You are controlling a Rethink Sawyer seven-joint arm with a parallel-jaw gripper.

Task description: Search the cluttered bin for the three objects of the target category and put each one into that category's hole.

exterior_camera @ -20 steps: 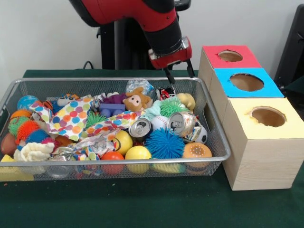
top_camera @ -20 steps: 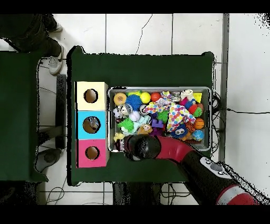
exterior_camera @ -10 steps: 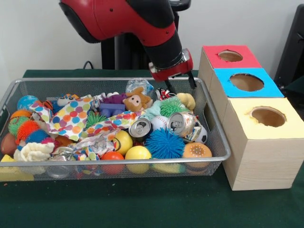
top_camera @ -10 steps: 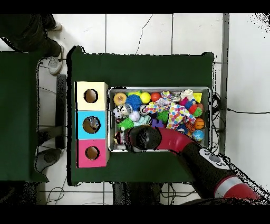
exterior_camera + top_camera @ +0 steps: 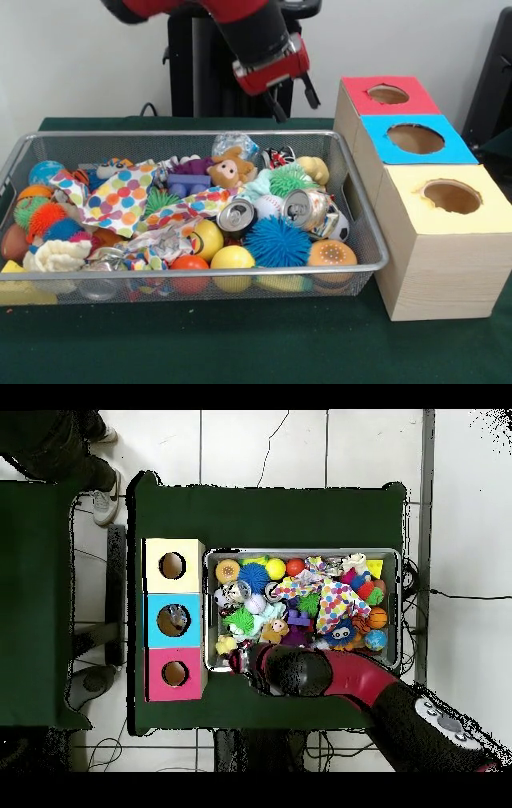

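A: Start big. What's on the desk (image 5: 240, 352)?

B: A wire-mesh bin (image 5: 364, 232) heaped with toys, and beside it three wooden boxes: yellow-topped (image 5: 448, 240), blue-topped (image 5: 412, 140) and red-topped (image 5: 388, 96), each with a round hole.

A: And the gripper (image 5: 292, 98)?

B: Raised above the bin's back rim, its two thin fingers spread, carrying nothing.

A: Which category is wanted?

B: The pictures don't say. Drink cans look a likely set: one crushed can (image 5: 306, 210) lies on its side right of centre, touching the blue spiky ball (image 5: 277, 242); another can (image 5: 236, 216) shows its top just left of it.

A: How would they handle?

B: I'd judge them light, thin-walled, smooth and slippery, already dented. Better to pinch across the body's middle than the rounded rim, and gently, since neighbours press against them.
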